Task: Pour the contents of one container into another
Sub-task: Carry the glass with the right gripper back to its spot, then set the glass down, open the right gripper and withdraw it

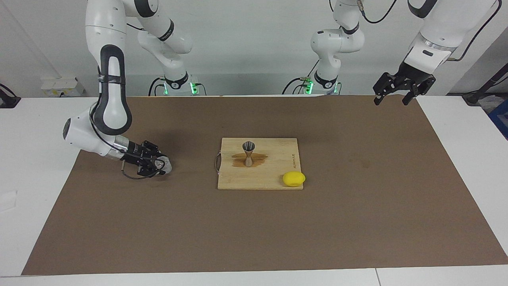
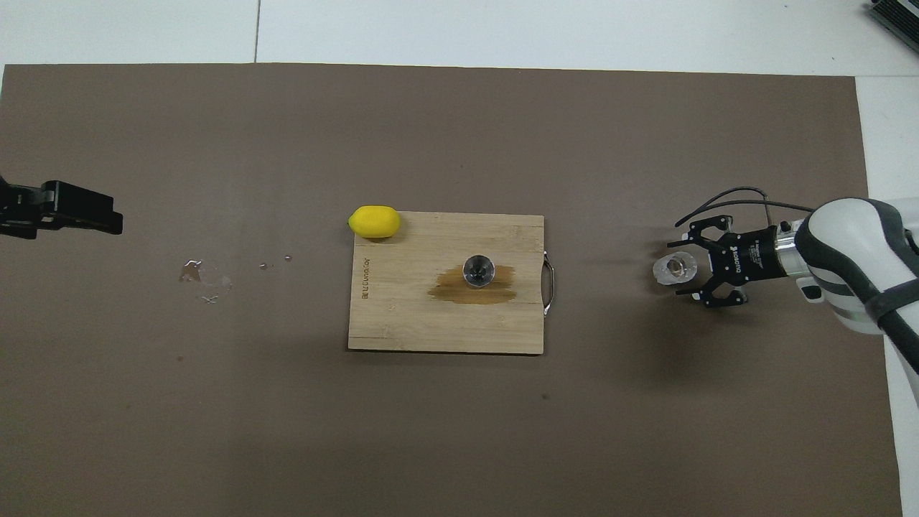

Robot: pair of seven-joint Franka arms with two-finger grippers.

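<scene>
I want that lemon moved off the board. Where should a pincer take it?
Across the lemon's narrow middle, coming straight down. It lies on its side at the board's corner, long axis along the edge, with open space above it.

My white counter [image 2: 574, 32] carries a brown mat [image 2: 459, 445] over most of its top. On the mat lie a wooden cutting board [image 2: 402, 323] at the middle, a clear glass cup [image 2: 674, 268] toward my right arm's end, and a few spilled droplets [image 2: 204, 276] toward my left arm's end. A lemon [image 2: 374, 221] rests at the board's corner farther from me.
</scene>
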